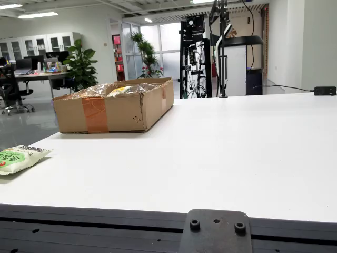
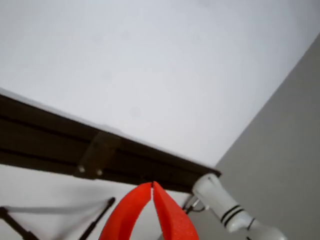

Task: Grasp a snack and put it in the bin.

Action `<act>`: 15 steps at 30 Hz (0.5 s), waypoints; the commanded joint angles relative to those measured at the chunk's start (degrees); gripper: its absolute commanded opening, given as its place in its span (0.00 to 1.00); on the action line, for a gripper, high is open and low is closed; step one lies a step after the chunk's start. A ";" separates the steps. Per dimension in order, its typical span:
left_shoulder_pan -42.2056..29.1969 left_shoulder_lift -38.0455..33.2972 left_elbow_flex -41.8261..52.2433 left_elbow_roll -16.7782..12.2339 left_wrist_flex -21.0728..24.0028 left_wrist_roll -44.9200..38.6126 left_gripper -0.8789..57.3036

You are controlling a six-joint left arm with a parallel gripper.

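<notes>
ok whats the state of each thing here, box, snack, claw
cardboard box: open on top, upright on the table, already holding bagged items
green snack packet: lying flat at the table's left edge in the side view, untouched
claw: orange tips together, shut, holding nothing
white table: bare around the claw

Red gripper (image 2: 152, 186) in the view riding on it, jaws closed, tips touching, nothing held

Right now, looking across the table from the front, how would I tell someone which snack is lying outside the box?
Start at the white table and its cardboard box on the left. Come toward the near left edge: the snack packet lies flat there, apart from the box. It is green and white, the only loose item on the tabletop.
</notes>
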 commanded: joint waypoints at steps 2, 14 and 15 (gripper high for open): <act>0.21 0.00 -0.02 0.13 -2.27 3.23 0.02; 5.22 0.26 -0.57 6.99 -13.23 -15.83 0.01; 5.60 0.65 -1.09 7.40 -14.01 -16.89 0.01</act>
